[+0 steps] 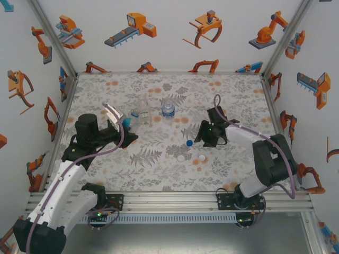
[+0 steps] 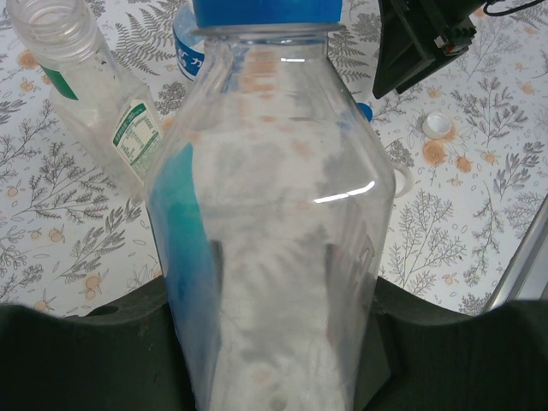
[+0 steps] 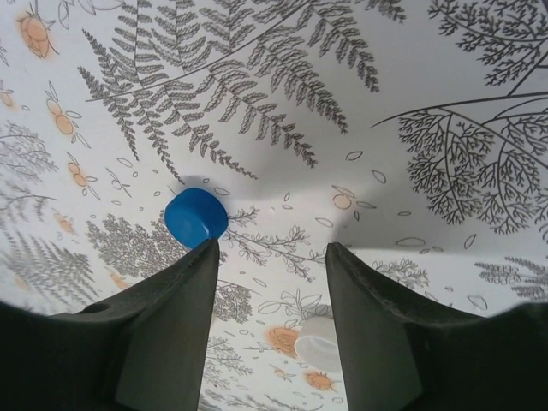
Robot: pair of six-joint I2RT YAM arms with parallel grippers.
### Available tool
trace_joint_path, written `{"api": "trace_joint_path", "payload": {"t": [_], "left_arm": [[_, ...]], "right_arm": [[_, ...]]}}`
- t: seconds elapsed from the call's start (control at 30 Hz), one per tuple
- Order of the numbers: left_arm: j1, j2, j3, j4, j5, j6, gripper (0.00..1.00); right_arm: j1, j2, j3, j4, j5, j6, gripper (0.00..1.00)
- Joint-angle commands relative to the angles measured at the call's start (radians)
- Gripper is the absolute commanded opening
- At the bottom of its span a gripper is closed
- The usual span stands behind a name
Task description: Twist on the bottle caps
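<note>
My left gripper (image 1: 123, 127) (image 2: 270, 300) is shut on a clear blue-tinted bottle (image 2: 274, 197), held off the table with its blue-ringed neck pointing away. A tall narrow bottle (image 1: 143, 112) (image 2: 90, 94) and a blue-labelled water bottle (image 1: 168, 110) (image 2: 183, 47) stand uncapped behind it. Three caps lie mid-table: a blue cap (image 1: 189, 142) (image 3: 195, 217) and two white caps (image 1: 181, 157) (image 1: 202, 157). My right gripper (image 1: 196, 139) (image 3: 270, 247) hovers open just above the table. Its left fingertip sits at the blue cap's edge, and a white cap (image 3: 318, 342) lies below, between the fingers.
The floral table mat (image 1: 159, 174) stretches toward the near rail (image 1: 169, 200). Printed walls close off the left, back and right sides. My right arm's dark body (image 2: 419, 43) shows at the top right of the left wrist view, near a white cap (image 2: 437, 126).
</note>
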Motion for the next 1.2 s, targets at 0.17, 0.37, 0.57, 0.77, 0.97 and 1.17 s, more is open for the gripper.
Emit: {"api": "trace_joint_path", "payload": {"t": [0.17, 0.37, 0.57, 0.77, 0.97, 1.17], "left_arm": [[0.003, -0.005, 0.033, 0.004, 0.023, -0.012, 0.03], [0.003, -0.006, 0.032, 0.004, 0.023, -0.012, 0.03], [0.004, -0.001, 0.033, 0.003, 0.023, -0.012, 0.03], [0.003, 0.000, 0.035, -0.003, 0.024, -0.012, 0.03], [0.003, 0.006, 0.039, -0.005, 0.025, -0.011, 0.03], [0.004, 0.004, 0.039, -0.013, 0.025, -0.009, 0.03]], "right_arm": [[0.139, 0.107, 0.213, -0.219, 0.212, -0.079, 0.54], [0.193, 0.186, 0.292, -0.228, 0.220, -0.090, 0.51], [0.228, 0.254, 0.344, -0.247, 0.232, -0.095, 0.49], [0.244, 0.284, 0.369, -0.263, 0.254, -0.101, 0.46], [0.252, 0.297, 0.381, -0.274, 0.268, -0.111, 0.42], [0.255, 0.308, 0.383, -0.271, 0.271, -0.112, 0.40]]}}
